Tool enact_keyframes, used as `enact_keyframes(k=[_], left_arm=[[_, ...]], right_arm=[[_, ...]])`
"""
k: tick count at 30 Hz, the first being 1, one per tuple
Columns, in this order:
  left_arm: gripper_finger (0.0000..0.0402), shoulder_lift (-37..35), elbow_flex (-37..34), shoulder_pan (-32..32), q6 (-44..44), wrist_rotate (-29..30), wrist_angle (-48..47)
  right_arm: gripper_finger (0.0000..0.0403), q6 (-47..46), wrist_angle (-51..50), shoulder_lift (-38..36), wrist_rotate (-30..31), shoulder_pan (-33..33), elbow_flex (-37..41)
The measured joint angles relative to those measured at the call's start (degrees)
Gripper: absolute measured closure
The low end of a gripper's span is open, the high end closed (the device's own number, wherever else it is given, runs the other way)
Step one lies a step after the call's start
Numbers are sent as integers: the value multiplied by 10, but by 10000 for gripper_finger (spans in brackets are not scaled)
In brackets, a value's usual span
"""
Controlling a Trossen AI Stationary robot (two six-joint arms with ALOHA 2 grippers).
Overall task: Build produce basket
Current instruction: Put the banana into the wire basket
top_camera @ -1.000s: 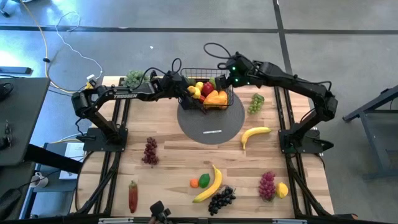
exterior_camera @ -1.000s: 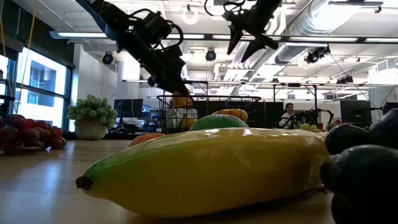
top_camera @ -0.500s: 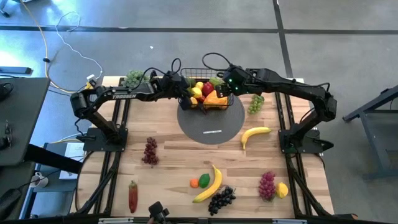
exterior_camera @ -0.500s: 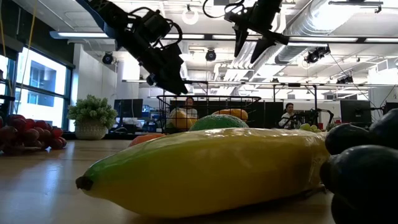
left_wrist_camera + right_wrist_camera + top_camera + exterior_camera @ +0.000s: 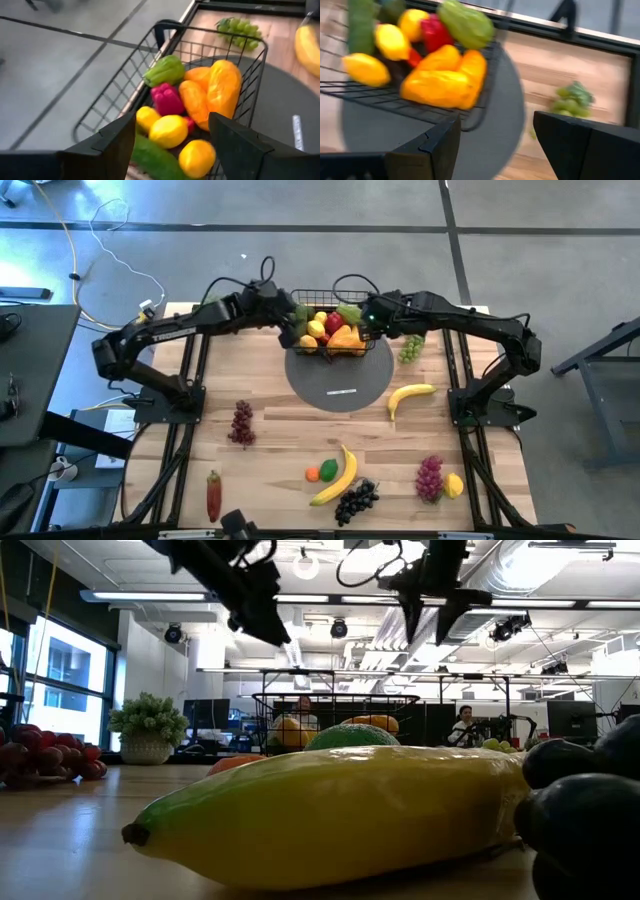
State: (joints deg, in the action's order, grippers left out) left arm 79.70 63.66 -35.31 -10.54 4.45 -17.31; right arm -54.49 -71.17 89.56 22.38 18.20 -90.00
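Basket: your small black wire-mesh basket (image 5: 333, 322) sits on the grey round mat (image 5: 338, 376), heaped with produce.
Left gripper (image 5: 284, 330): beside the basket's left rim, fingers spread, empty.
Right gripper (image 5: 375, 326): beside its right rim, fingers spread, empty.
Room: you have bare wooden tabletop (image 5: 290, 435) below the mat.

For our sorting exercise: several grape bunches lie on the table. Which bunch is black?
The black grapes at the table's near edge, beside the long banana. The others are purple or green.
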Motion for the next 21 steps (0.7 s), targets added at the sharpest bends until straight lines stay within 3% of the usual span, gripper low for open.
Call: enact_keyframes(k=[11,21], left_arm=[[163,-70,0,0,-21,27,-108],[163,-83,0,0,-17,28,-120]], right_arm=[[171,-81,-118,0,9,-21,0],[171,-136,-136,0,-108,-78,42]])
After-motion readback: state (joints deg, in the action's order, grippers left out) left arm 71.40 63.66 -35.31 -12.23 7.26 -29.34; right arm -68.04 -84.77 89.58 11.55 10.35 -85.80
